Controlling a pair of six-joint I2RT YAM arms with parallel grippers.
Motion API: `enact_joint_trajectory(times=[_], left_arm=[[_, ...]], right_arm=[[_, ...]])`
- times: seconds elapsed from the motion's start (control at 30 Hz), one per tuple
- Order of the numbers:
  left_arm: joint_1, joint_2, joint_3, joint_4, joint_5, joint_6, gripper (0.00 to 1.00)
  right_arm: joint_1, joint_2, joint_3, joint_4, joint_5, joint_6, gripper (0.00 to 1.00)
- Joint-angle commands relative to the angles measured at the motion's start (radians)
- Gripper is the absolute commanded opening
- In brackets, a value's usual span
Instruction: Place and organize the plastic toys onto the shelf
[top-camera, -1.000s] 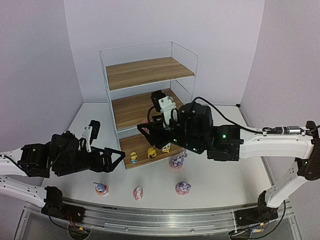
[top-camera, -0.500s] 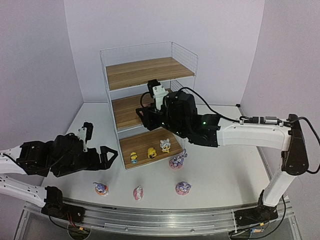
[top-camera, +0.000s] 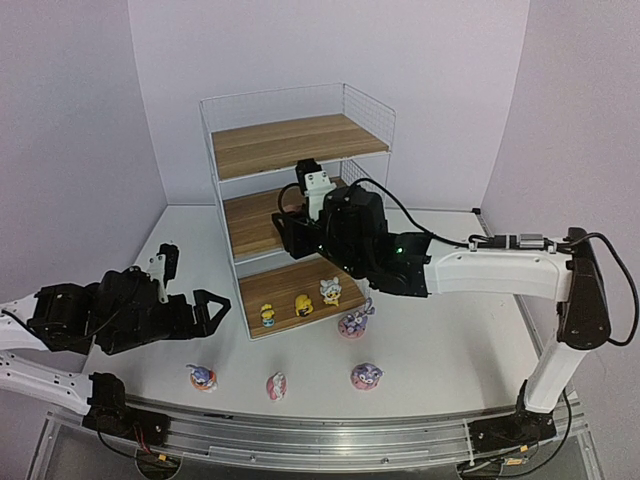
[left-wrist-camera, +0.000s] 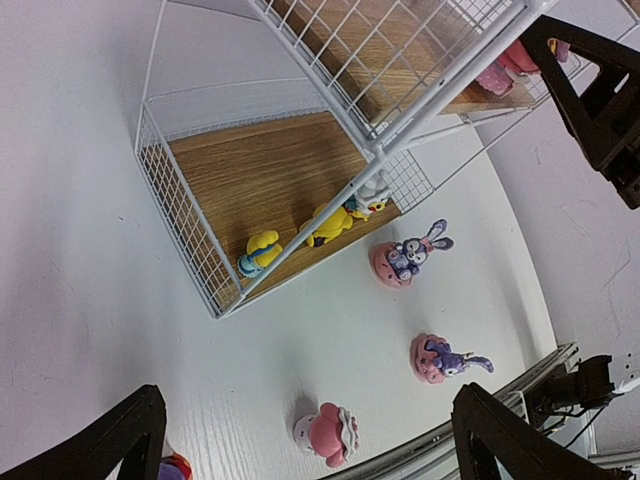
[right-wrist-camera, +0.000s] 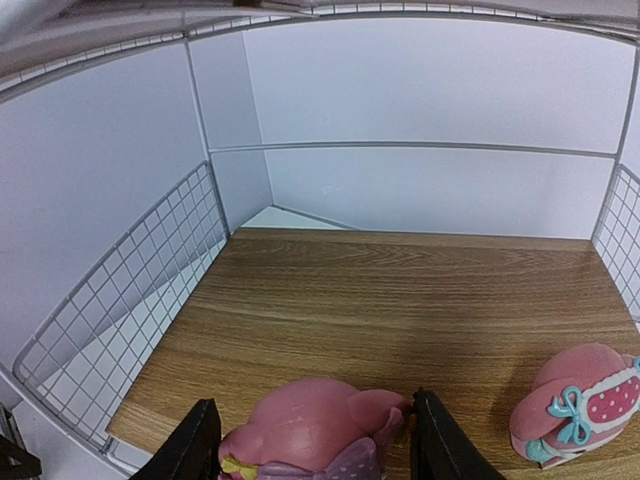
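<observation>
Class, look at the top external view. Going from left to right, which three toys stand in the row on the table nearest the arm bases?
left purple bunny → pink-and-white figure → right purple bunny

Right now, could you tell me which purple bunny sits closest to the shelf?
The bunny beside the front right corner of the shelf; the left bunny and right bunny stand well clear of it.
</observation>
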Motion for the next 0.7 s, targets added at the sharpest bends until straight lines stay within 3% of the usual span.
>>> enact_joint_trajectory(times=[0.0,0.67], left_arm=[[0.002,0.002,0.010,0.013,-0.015,-0.006,0.99],[0.002,-0.017,-0.010,0.044,-0.017,-0.006,1.00]], right_arm=[[-0.010,0.008,0.025,0.076,0.065,0.045,0.01],[-0.010,0.025,-0.033,0.164,0.128,0.019,0.07]])
